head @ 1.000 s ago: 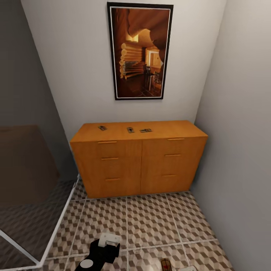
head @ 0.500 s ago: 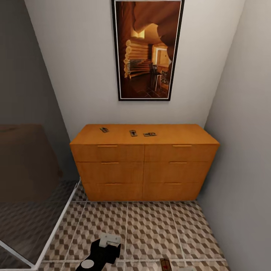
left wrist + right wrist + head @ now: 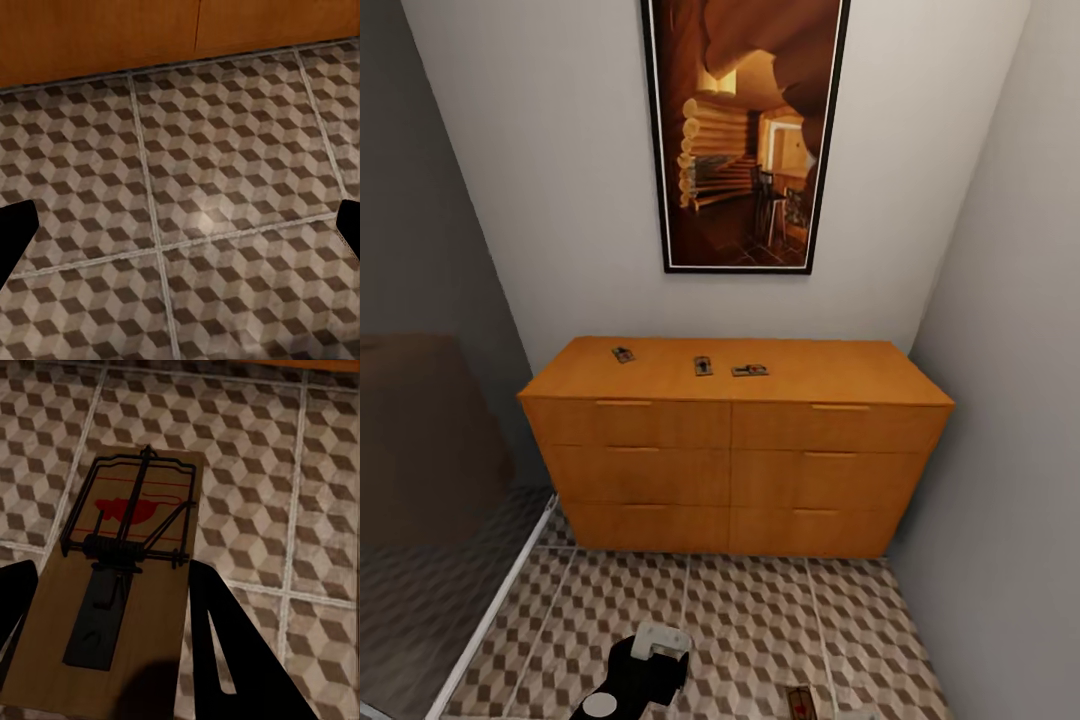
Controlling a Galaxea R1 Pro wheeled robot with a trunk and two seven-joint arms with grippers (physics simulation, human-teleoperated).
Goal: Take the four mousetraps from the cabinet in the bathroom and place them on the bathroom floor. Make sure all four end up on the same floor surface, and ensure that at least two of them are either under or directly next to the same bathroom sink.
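Cube-patterned bathroom floor (image 3: pixel 225 217) below the cabinet (image 3: pixel 150 30), dark fingertips (image 3: pixel 15 229) wide apart

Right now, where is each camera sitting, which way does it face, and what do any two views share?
Head view: high on the robot, facing forward and down at the cabinet with three mousetraps on top; the left gripper shows low in the picture.
Left wrist view: on the left arm, looking down at the bathroom floor and the cabinet's base; dark fingers at both edges.
Right wrist view: on the right arm, looking down at a held mousetrap between dark fingers.
Shared: all three show the cube-patterned floor.
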